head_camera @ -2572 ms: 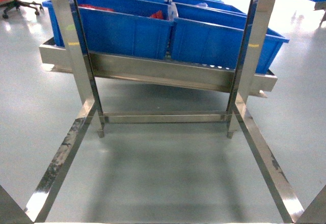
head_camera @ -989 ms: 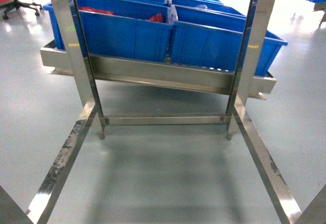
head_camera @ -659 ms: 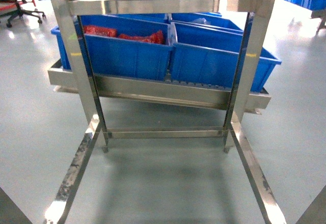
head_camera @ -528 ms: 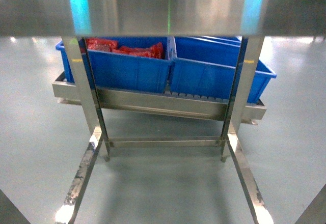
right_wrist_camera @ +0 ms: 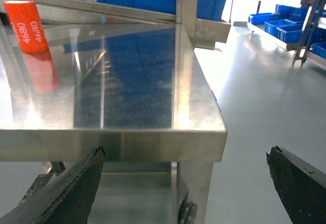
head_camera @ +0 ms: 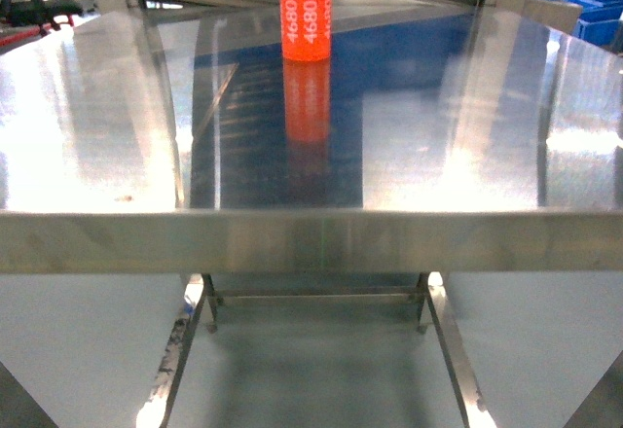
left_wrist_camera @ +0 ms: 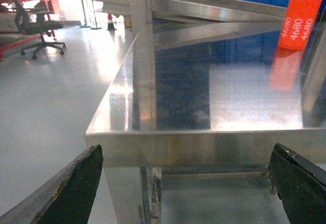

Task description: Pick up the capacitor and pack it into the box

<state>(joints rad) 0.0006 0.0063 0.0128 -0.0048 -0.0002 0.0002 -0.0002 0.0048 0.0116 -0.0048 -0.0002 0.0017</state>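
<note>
Step in hand, as I read it: approach, pre-grasp. Nothing picked yet.

Capacitor (head_camera: 306, 12) = orange cylinder marked 4680, upright on the steel table (head_camera: 458, 165), far side, roughly centred in head view. Top is cropped there.

Left gripper (left_wrist_camera: 186, 183): jaws spread wide, empty, hanging just off the table's near edge at about edge height. Capacitor sits far right in its view. Right gripper (right_wrist_camera: 186, 183): same, jaws wide apart, empty, off the near right corner. Capacitor far left in its view.

Box: not in any view, can't place it.

Next move, my call: raise one arm above the tabletop, reach across to the capacitor, straddle it side-on, close. Either arm looks equally placed. Shiny top with reflections, so watch depth. Box needs locating before packing.
</note>
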